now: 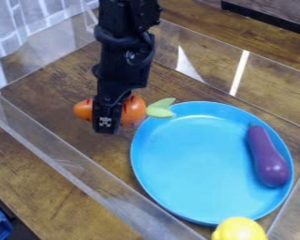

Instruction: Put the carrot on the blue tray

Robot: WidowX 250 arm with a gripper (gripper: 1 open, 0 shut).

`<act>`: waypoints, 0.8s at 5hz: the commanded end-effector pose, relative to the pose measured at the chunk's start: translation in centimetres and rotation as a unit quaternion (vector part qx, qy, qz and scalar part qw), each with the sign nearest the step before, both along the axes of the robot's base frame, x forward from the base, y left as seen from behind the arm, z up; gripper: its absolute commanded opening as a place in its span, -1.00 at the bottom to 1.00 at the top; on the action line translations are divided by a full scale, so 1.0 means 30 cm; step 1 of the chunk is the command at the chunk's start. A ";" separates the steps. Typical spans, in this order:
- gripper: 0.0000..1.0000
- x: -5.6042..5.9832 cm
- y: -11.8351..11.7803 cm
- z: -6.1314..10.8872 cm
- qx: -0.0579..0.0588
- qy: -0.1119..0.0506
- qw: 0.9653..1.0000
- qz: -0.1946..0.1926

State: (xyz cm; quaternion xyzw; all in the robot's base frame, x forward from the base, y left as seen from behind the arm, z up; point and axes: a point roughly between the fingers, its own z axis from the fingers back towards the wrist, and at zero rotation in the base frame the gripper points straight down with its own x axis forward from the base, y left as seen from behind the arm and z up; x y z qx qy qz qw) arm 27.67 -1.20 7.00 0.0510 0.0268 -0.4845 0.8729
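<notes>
**Mia:** Looking for the biggest thing first, what do you see?

**Sam:** A dark brown wooden table [40, 164] with clear plastic walls [65, 145] standing on it like a box. Next biggest is the round, bright light-blue plastic tray [197, 164]. It lies toward the right edge of the table, and its near side comes close to the front corner.

**Mia:** And the tall black thing?

**Sam:** That is the black robot arm [125, 37]. It comes straight down near the middle of the table, left of the tray. At its bottom is the gripper [108, 120], pointing down.

**Mia:** What is on the tray?

**Sam:** A long purple toy eggplant [268, 156] lies on the tray's right side. A round yellow toy lemon [238, 231] sits at the tray's near rim, by the front edge of the picture.

**Mia:** Where is the little carrot?

**Sam:** The small stubby orange toy carrot [134, 112] is held up off the table, just beside the tray's left rim, not on it. Its green leaves point at the tray. The gripper's fingers are squeezed tight on the carrot from above.
</notes>
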 end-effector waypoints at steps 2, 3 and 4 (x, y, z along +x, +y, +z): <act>-1.00 0.041 -0.022 0.044 0.003 -0.029 1.000 -0.007; -1.00 0.045 -0.027 0.050 0.007 -0.031 0.999 -0.008; -1.00 0.049 -0.032 0.054 0.010 -0.033 0.999 -0.008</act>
